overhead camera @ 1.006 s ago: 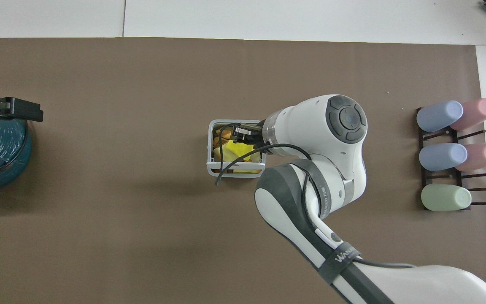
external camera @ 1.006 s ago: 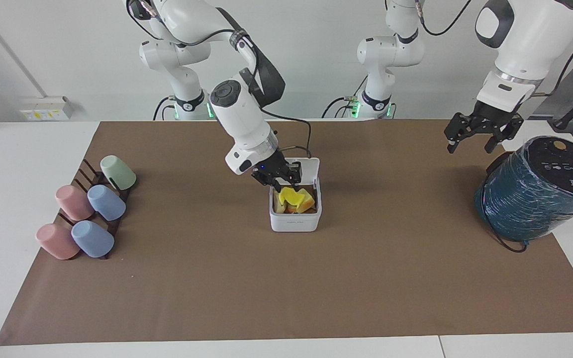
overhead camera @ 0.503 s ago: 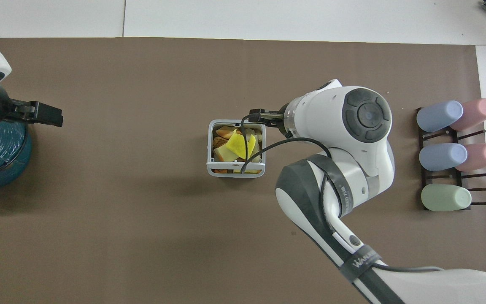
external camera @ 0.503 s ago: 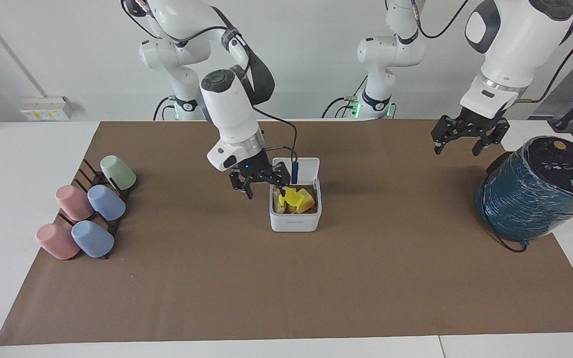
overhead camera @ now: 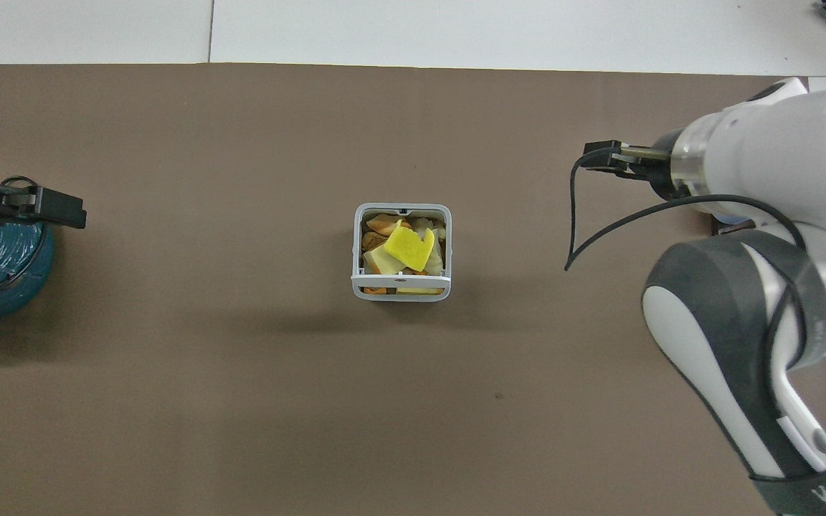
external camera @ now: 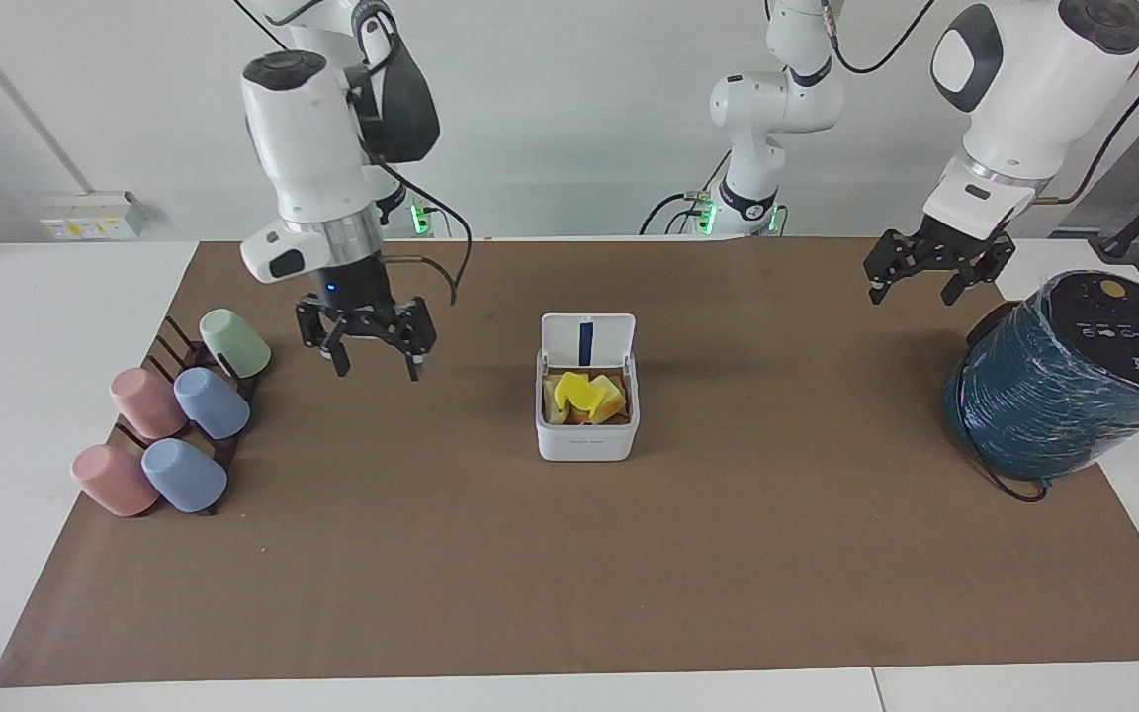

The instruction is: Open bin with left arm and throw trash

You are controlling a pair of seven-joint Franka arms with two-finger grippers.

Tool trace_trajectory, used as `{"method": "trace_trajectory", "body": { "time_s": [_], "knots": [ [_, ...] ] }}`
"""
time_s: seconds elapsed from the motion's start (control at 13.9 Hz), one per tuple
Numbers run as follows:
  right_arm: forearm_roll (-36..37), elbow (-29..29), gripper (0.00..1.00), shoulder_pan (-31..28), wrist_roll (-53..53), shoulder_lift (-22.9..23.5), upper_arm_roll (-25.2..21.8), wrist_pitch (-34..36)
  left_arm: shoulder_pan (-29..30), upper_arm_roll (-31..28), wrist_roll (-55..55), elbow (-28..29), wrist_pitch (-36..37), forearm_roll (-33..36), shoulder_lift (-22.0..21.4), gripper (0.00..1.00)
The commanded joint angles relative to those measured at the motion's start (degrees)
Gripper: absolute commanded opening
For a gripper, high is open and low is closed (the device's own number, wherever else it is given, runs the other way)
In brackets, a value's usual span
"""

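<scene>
Facing view, right tool (external camera: 370, 348): hanging empty over the desk (external camera: 728, 554) between the cups (external camera: 192, 405) and the bin (external camera: 587, 415), fingers spreading wide, pointing down.
Facing view, left tool (external camera: 935, 277): hovering beside the teal cylinder (external camera: 1064, 386), fingers parting, gripping nothing.
Facing view, bin: sitting mid-desk, lid (external camera: 587, 341) standing up.
Overhead view, trash (overhead camera: 409, 247): lying inside the bin (overhead camera: 358, 283), yellow piece topping the pile.
</scene>
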State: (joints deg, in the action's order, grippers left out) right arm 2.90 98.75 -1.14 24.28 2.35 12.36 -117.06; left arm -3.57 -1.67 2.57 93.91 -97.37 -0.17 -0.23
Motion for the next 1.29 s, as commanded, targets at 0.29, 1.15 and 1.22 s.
{"method": "trace_trajectory", "body": {
  "time_s": [0.29,1.15,1.22],
  "knots": [
    [-0.4,-7.9,1.00,-3.2,-0.8,-1.9,0.0,14.7,1.8,0.3,1.8,-3.5,4.4,1.0,0.3,1.00],
    [-4.9,-14.5,1.00,-19.2,-18.0,-2.0,3.2,30.2,1.6,0.9,1.3,-2.0,4.1,1.1,-0.6,1.00],
    [-4.7,-14.5,1.00,-19.1,-18.9,-2.1,2.8,30.2,1.5,0.9,1.3,-1.6,4.1,1.1,-0.6,1.00]
  ]
}}
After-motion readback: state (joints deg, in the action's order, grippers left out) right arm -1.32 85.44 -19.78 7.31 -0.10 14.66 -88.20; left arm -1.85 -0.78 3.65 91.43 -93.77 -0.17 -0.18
